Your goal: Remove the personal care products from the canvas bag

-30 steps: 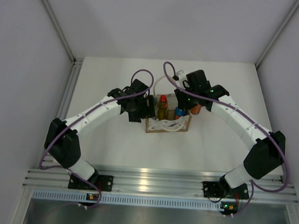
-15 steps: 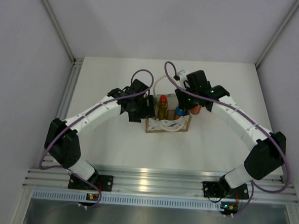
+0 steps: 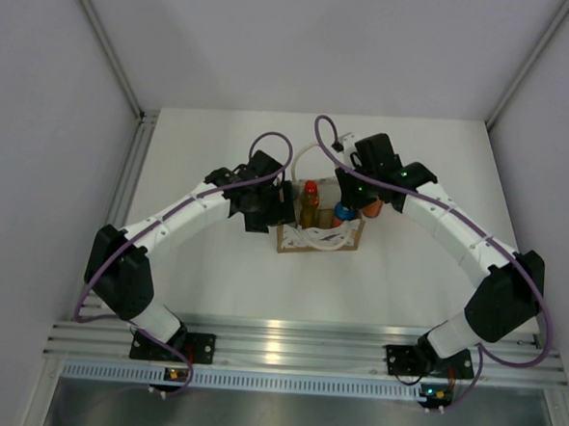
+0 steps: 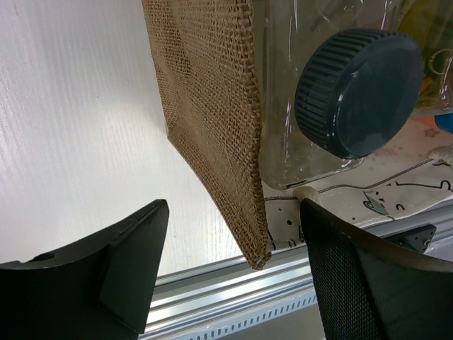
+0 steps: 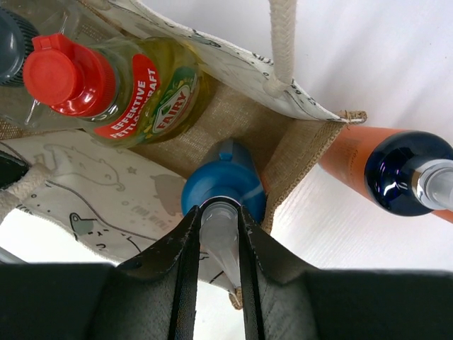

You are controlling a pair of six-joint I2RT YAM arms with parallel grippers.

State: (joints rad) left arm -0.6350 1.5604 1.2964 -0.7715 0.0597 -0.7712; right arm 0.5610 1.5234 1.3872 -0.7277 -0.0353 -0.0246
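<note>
The canvas bag (image 3: 319, 240) stands mid-table. Inside it are an amber bottle with a red cap (image 5: 71, 74), a pale bottle with a dark grey cap (image 4: 361, 92) and an orange bottle with a light-blue cap (image 5: 223, 188). My right gripper (image 5: 218, 216) reaches down into the bag (image 5: 233, 106), shut on the clear spout of the light-blue-capped bottle. Just outside the bag's right wall stands an orange bottle with a dark blue cap (image 5: 403, 173). My left gripper (image 4: 233, 262) is open, its jaws straddling the bag's left burlap wall (image 4: 212, 106) without touching it.
White rope handles (image 5: 283, 42) loop over the bag's rim. The aluminium rail (image 3: 295, 349) runs along the near table edge. Grey walls close in the table at the back and on both sides.
The right gripper's jaws have closed tighter on the clear spout. Both arms and the bag stay almost where they were.
</note>
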